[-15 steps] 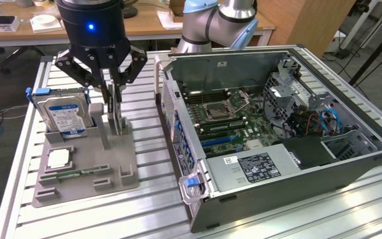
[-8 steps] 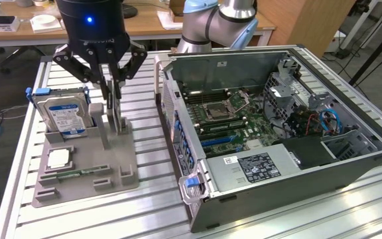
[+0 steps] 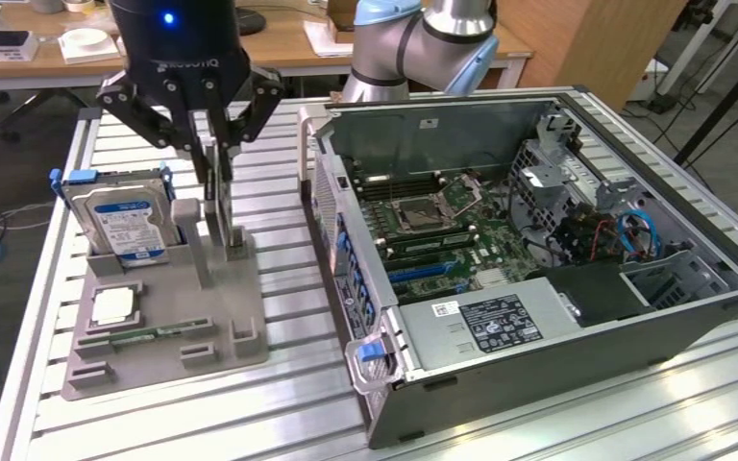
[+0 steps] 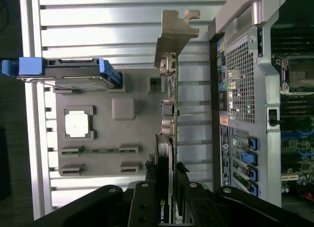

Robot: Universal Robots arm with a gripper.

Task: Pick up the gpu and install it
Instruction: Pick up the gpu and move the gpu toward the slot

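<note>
The tool (image 4: 166, 168) was closed narrowly on the gpu (image 4: 171, 84), one finger on each face, gripping the end farthest from the silver bracket. The card stood on edge straight below the tool, its lower edge at the grey holder (image 3: 164, 317); whether it had left its slot I could not tell. The step in hand looked like the pick-up. Done well, it called for a square hold on the flat faces and an upright card, since the ungripped bracket end could tip and bind in the slot.

Close on one side of the tool a hard drive (image 3: 119, 216) stood in the same holder, with a processor chip (image 3: 112, 305) and a memory stick (image 3: 151, 333) lying flat near it. On the other side the computer case (image 3: 728, 279) lay open, its board exposed. All rested on a ribbed aluminium table (image 3: 280, 413). Beyond the tool stood a wooden desk (image 3: 280, 48) carrying small items.
</note>
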